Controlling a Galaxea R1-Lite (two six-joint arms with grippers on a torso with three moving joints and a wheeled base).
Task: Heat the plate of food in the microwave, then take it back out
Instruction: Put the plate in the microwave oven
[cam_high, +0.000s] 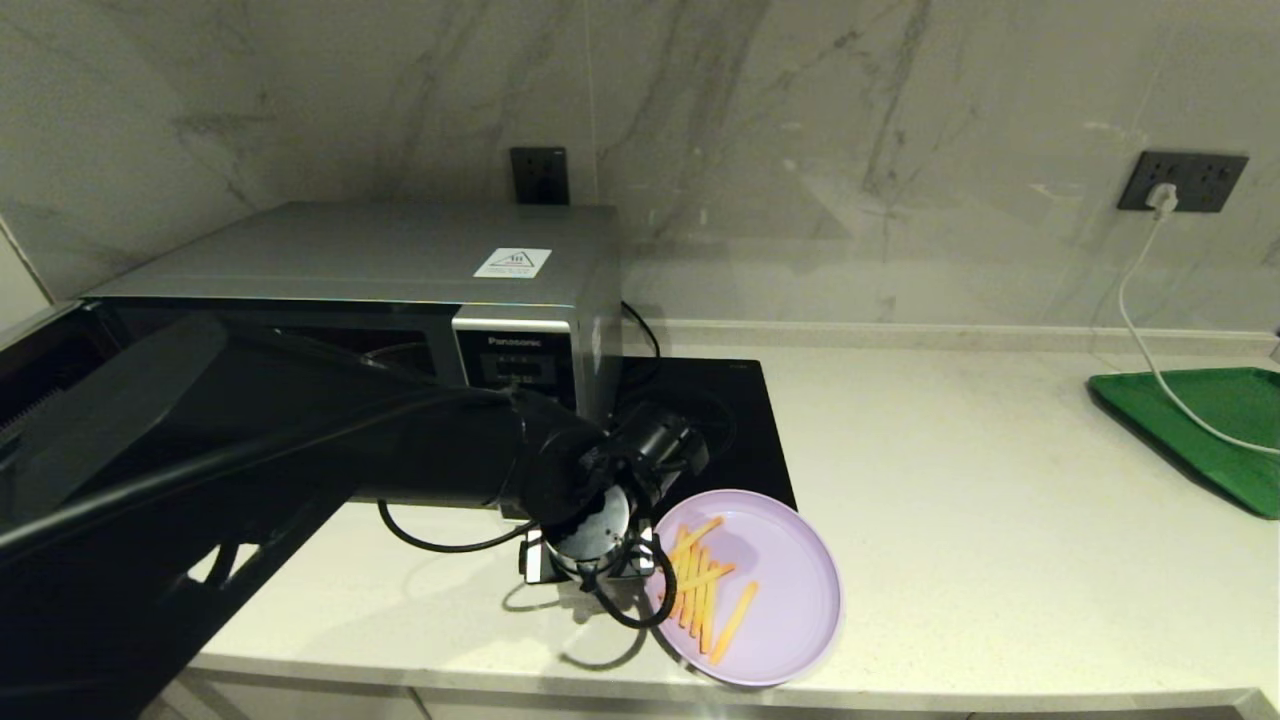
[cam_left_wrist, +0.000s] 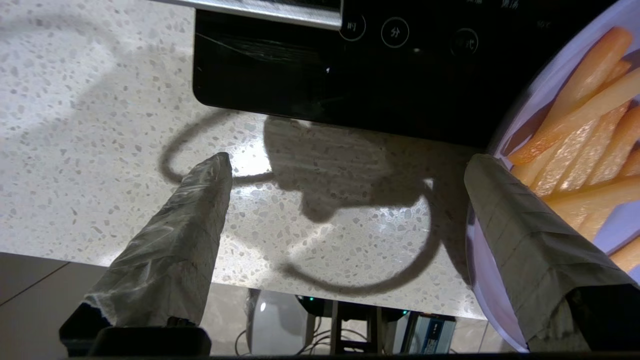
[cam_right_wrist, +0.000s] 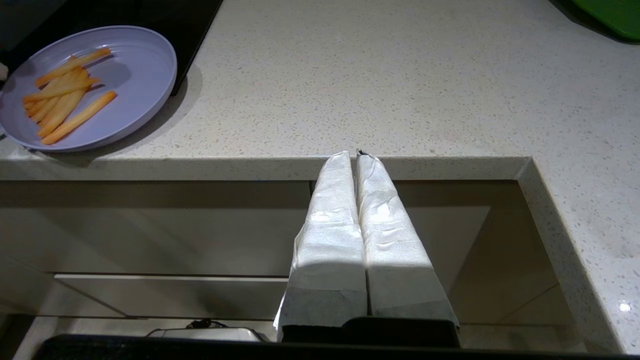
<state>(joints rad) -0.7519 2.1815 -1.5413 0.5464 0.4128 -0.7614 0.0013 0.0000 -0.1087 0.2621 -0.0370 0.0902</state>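
Observation:
The lilac plate of food (cam_high: 780, 590) lies on the counter by its front edge, fries (cam_high: 700, 590) on its left half; it also shows in the right wrist view (cam_right_wrist: 130, 75). My left gripper (cam_high: 590, 572) hangs open at the plate's left rim. In the left wrist view the left gripper (cam_left_wrist: 347, 160) has one finger (cam_left_wrist: 525, 240) over the plate (cam_left_wrist: 565, 65) rim and the other finger (cam_left_wrist: 190, 225) over bare counter. The silver microwave (cam_high: 380, 250) stands behind, its front mostly hidden by my arm. My right gripper (cam_right_wrist: 356, 154) is shut, empty, below the counter edge.
A black induction hob (cam_high: 730, 420) lies between microwave and plate. A green tray (cam_high: 1210, 420) sits at the far right with a white cable (cam_high: 1150, 340) running over it from a wall socket. The counter's front edge (cam_right_wrist: 250, 167) is close to the plate.

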